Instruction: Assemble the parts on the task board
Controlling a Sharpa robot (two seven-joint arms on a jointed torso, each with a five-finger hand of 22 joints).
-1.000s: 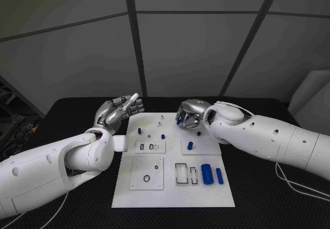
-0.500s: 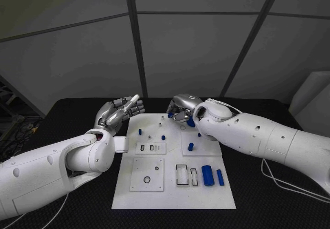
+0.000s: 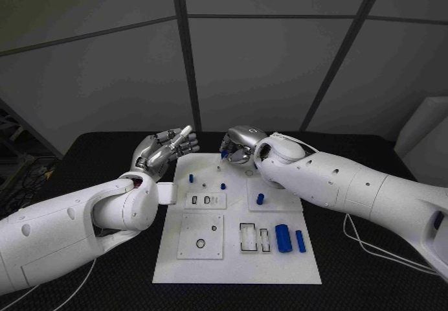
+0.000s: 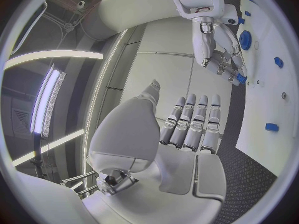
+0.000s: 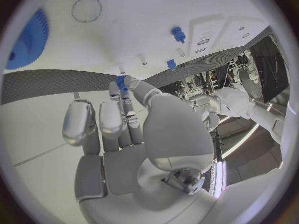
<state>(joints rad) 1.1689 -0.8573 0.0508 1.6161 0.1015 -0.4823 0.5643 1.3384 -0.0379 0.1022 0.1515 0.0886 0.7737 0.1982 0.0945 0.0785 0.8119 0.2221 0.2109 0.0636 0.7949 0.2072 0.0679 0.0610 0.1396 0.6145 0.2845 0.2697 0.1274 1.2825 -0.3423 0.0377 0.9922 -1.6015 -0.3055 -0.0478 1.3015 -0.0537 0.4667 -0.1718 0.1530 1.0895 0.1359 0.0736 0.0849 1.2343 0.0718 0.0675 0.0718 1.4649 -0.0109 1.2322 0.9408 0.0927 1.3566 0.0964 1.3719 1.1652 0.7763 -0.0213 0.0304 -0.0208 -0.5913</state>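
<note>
Pinching a small blue part at the fingertips, right hand, over the far end of the board. Thin hold, so a slip looks likely if tilted or pressed off-axis; once loose, could roll off the far edge onto the black surface. Could also miss the seat, hidden under the fingers in the head view. Nearby, a standing peg and another blue piece, both easy to knock on a low sweep.

Left hand part open, fingers straight and apart, palm up just beyond the board's far left corner, holding nothing. Not much gap between the two hands; risk of a brush if the right one drifts that way. More room nearer the robot: big cylinder and slimmer one well apart from both hands.
</note>
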